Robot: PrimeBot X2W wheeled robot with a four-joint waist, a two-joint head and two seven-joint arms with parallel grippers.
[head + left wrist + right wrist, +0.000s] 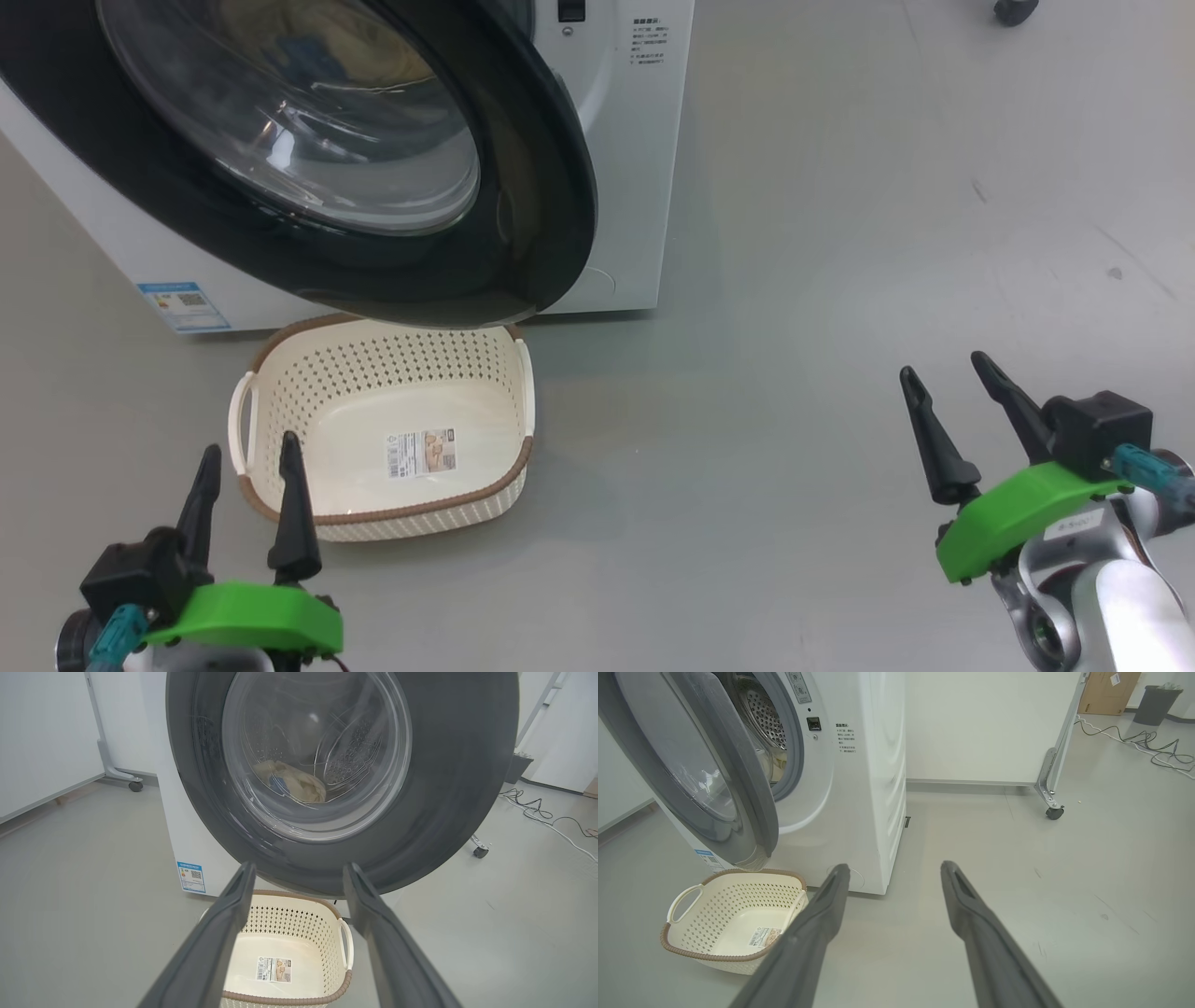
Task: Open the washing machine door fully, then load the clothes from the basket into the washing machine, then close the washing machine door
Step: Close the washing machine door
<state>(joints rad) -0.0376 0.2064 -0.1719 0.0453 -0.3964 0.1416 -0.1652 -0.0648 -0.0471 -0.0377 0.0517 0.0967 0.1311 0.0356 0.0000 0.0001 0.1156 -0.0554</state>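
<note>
The left gripper (pixel 250 443) sits at the lower left of the head view, its two dark fingers spread apart and holding nothing. In that view the finger tips overlap the near left corner of the basket (pixel 401 364); we cannot tell whether they touch it.

The right gripper (pixel 943 364) sits at the lower right, likewise spread and unloaded, over bare floor (pixel 794 420) and well apart from the basket.

We note the following about the containers:

- The basket stands upright on the floor at lower centre, just in front of the washing machine (pixel 644 187). Its pale bottom lies uncovered, with the label (pixel 422 454) in plain sight.
- The washing machine door (pixel 523 187) fills the upper left of the head view. In the right wrist view it stands swung partway out from the machine front, and its lower edge hangs above the far rim of the basket.
- The clothes (pixel 294 784) – cream-yellow fabric with a patch of blue – show through the door glass in the left wrist view, low in the steel drum (pixel 761 714).
</note>
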